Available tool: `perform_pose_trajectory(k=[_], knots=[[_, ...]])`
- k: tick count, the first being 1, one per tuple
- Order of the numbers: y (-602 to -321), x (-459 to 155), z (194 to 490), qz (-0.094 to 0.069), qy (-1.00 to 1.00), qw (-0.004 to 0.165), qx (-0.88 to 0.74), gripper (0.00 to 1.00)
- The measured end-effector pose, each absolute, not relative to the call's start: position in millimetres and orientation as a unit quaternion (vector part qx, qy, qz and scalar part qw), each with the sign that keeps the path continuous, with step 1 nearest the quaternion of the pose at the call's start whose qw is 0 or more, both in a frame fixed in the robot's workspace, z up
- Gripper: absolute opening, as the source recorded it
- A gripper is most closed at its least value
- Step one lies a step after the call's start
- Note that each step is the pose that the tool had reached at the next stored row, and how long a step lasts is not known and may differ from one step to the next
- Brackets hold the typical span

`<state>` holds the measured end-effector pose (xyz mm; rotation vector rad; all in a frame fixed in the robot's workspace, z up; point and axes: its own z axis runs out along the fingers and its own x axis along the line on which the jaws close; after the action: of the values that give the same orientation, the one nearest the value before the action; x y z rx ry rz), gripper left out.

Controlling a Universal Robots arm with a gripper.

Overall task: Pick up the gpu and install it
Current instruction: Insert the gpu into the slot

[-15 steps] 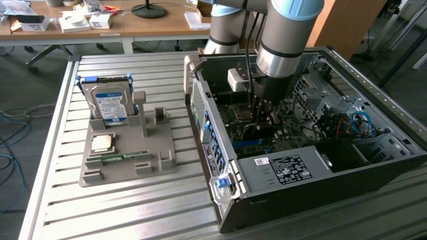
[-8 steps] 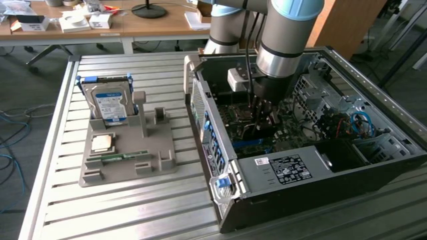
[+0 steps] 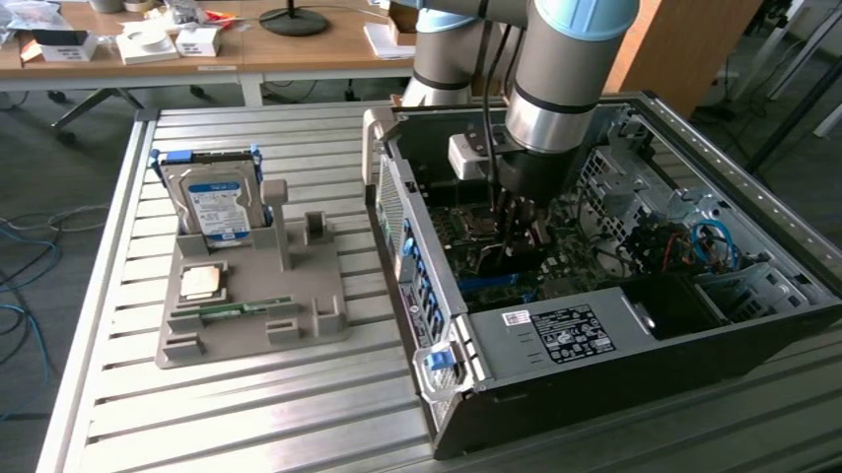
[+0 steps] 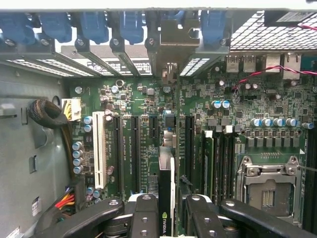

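Black fingers (image 4: pixel 143 218) of the hand (image 4: pixel 166 218) pinch the gpu (image 4: pixel 166 198) on edge, right over a long motherboard (image 4: pixel 247 99) slot, so installing it seems underway, needing a straight push.

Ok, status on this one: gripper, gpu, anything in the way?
Gripper shut on gpu, edge-on, inside the open PC case. Card above the motherboard slots, not visibly seated. Nothing seen blocking.

You're in a robotics lab or workshop. An open computer case (image 3: pixel 593 296) sits on a slatted metal bench (image 3: pixel 237 394); cluttered wooden desks (image 3: pixel 263 49) stand behind.
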<state>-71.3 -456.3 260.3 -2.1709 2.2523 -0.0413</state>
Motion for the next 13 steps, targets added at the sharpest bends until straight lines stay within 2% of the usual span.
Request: perform_pose_trajectory(k=[13], knots=[[-456.4, -71.3, 260.1, -0.015, 0.722, 0.005, -0.692, 0.26]])
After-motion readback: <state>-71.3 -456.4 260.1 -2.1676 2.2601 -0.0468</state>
